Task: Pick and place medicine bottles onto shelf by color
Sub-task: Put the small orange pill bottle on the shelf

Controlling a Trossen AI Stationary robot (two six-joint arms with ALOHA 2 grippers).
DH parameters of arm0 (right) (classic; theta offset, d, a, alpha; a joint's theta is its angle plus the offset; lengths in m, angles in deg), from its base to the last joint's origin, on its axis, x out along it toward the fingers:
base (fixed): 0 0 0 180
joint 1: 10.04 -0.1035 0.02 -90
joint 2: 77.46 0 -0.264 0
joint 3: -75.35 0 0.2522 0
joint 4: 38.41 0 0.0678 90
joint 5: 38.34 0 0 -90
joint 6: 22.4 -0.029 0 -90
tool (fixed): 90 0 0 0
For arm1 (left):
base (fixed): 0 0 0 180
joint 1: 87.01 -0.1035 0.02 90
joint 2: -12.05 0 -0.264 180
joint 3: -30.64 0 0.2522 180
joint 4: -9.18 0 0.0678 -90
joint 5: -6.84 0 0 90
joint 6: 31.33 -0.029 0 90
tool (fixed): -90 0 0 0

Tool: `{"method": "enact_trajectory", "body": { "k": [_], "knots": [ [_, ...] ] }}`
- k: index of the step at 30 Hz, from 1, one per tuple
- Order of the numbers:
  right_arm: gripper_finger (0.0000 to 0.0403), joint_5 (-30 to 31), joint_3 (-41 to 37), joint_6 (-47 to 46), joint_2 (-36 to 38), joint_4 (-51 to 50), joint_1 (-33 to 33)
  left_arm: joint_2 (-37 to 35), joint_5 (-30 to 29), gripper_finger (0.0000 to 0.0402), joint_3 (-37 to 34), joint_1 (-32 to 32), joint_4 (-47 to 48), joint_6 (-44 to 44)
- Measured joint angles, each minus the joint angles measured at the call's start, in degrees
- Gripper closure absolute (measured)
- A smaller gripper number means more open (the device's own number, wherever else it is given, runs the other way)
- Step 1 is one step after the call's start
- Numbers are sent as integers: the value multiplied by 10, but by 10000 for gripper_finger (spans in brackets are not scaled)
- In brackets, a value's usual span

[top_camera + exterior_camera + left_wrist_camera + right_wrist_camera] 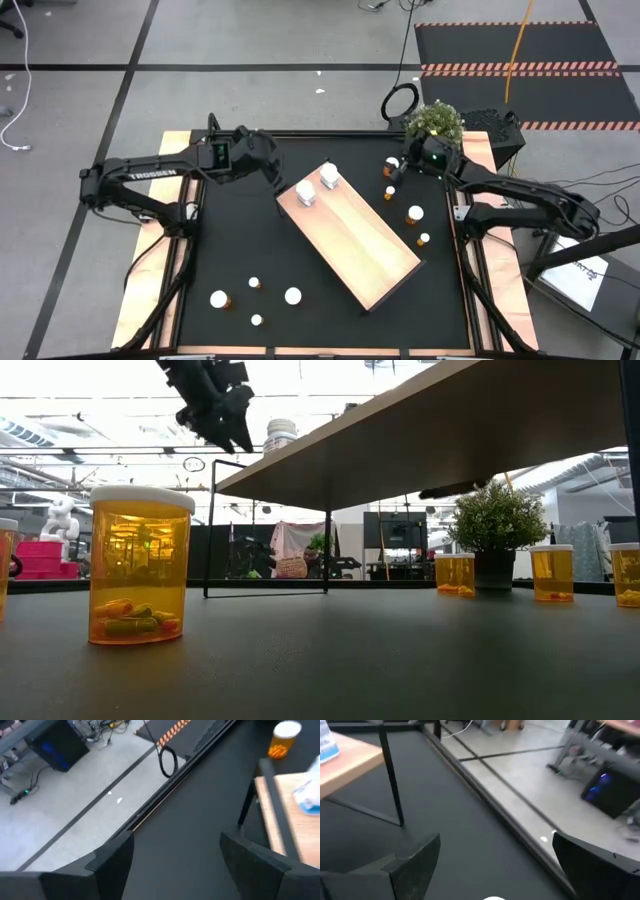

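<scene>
The shelf sat slanted in the middle of the black surface. It was a pale wood board held up on thin black legs.

Two white bottles stood on the shelf at its far end, close side by side.

The left end effector was up in the air just beside that far end of the shelf, near the white bottles. Its fingers were spread apart and held nothing.

The right end effector was past the far right side of the shelf, next to a small green plant. Its fingers were wide apart and held nothing too. An orange bottle stood just beside it.

More orange bottles with white caps stood on the surface. Three were right of the shelf, one behind the other. Four were well away from the shelf's left side, near the front edge of the surface.

In the low view one orange bottle stood close by, with pills inside
</scene>
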Motion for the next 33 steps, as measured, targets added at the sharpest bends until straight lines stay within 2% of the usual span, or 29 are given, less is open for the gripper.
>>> {"method": "enact_trajectory", "body": {
  "k": [7, 11, 16, 23, 26, 33],
  "knots": [
    [27, -46, 42, -11, -67, -25, 12, 0, 37, 106, -28, -41, -39, -21],
    [40, -45, 80, -12, -80, -90, -2, 0, 84, 106, -52, -62, -77, -35],
    [61, -44, 108, -38, -84, -153, -12, 0, 109, 106, -81, -81, -108, -44],
    [78, -10, 149, -69, -75, -287, -50, 0, 154, 106, -121, -94, -167, -58],
    [82, -11, 176, -81, -75, -358, -80, 0, 155, 106, -122, -102, -169, -64],
    [98, 19, 198, -131, -75, -449, -123, 0, 160, 106, -122, -102, -169, -65]
  ]
}}
